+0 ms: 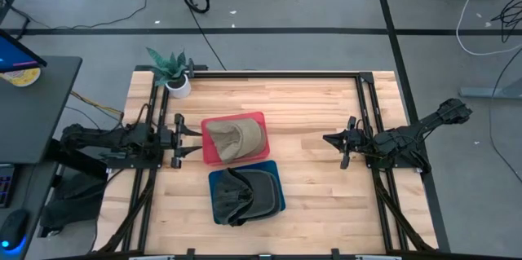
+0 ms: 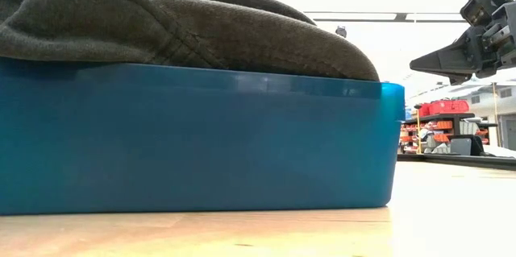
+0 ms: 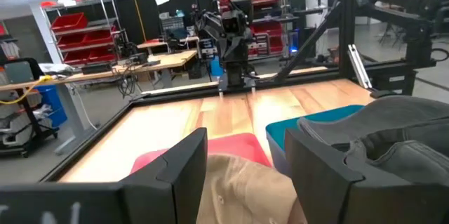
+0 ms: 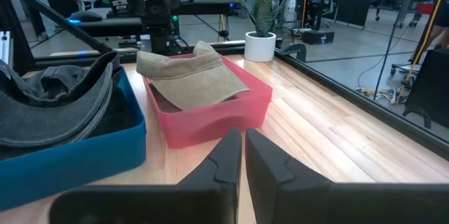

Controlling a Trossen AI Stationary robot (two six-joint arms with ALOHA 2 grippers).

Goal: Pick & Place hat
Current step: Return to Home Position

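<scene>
Wooden table [image 1: 310,105] spreads beneath me, and two bins sit close together near its middle: the blue bin [image 2: 242,144] toward the front edge, the pink bin [image 4: 210,122] just behind it. A black cap [image 1: 245,195] heaps above the blue bin's rim, and a brown cap [image 4: 189,76] lies in the pink one, filling it.

My right gripper [image 1: 330,139] hangs well apart from both bins on my right side, fingers pressed together on nothing. My left gripper [image 1: 194,141] hovers high beside the pink bin's wall, fingers spread and empty.

I judge the sorting done, with no pull-back left to make. The danger is on my left. Spread fingers, now well above the pink wall, could catch the rim or the cap's cloth if I lower them there, dragging the bin or tipping the cap out. The black cap rides high, so a shoved pink bin bumping the blue one could slide it off.
</scene>
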